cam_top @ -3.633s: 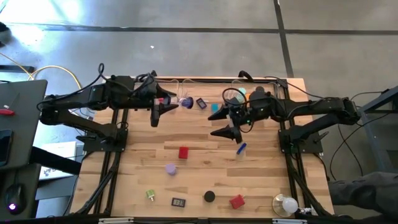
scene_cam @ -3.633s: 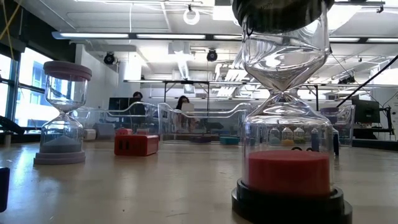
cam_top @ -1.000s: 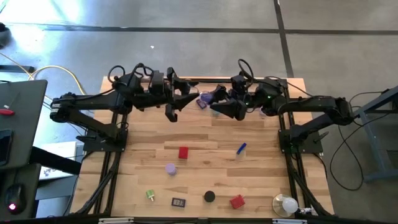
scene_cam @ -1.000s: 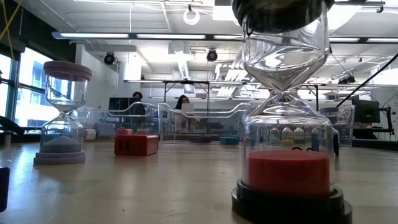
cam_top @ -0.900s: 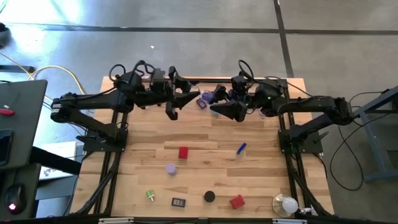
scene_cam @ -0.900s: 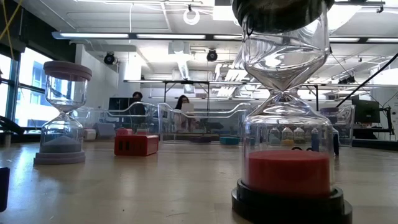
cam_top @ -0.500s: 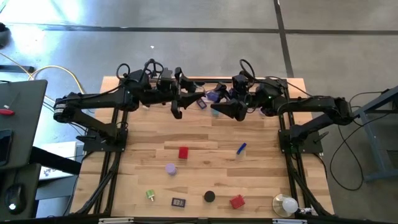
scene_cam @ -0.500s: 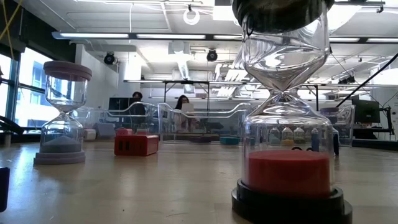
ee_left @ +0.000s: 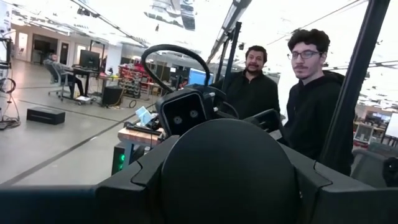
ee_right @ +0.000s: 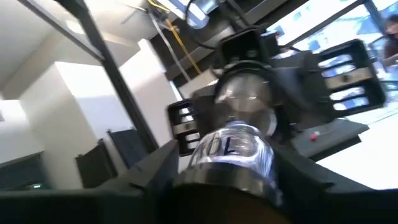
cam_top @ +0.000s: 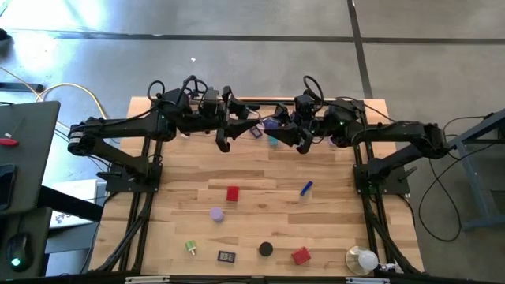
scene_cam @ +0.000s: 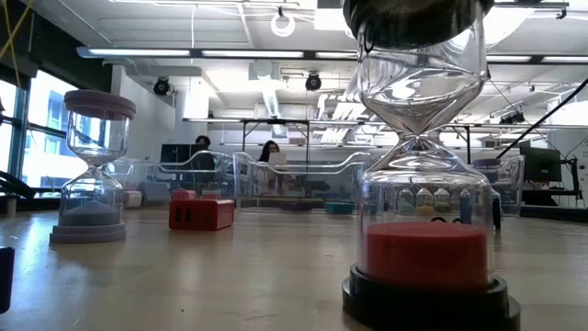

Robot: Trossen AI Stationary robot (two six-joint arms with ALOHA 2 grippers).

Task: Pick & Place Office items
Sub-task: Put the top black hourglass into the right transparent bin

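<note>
Both arms reach to the far middle of the wooden table [cam_top: 339, 229]. The left gripper [cam_top: 223, 136] and the right gripper [cam_top: 298, 140] face each other, near but apart.

In the left wrist view, a big dark round cap [ee_left: 227, 171] sits right between the left jaws. It touches the dark fingers [ee_left: 74, 202] on both sides, so the left jaws hold it.

In the right wrist view, a clear shiny round thing [ee_right: 235, 152] sits between the right jaws. I cannot tell if those jaws squeeze it or only stand around it.

By the two sets of jaws are three little things. A small purple piece [cam_top: 272, 122] is between the right jaws, and a small teal piece [cam_top: 272, 140] is just beside them. A small dark blue piece [cam_top: 255, 132] is closer to the left jaws.

The other things lie well away from both jaws, on the near part of the table. There is a red square block [cam_top: 232, 193], a blue stick [cam_top: 305, 188], a lilac round cap [cam_top: 216, 214], a black round cap [cam_top: 266, 249] and a second red block [cam_top: 301, 255]. A white round bulb [cam_top: 364, 259] sits at the near right corner.

The low view shows a glass sand timer with red sand [scene_cam: 423, 184] very close. A sand timer with a lavender top [scene_cam: 92, 170] stands farther off.

Two people in dark tops [ee_left: 311, 106] stand in the room behind the table.
</note>
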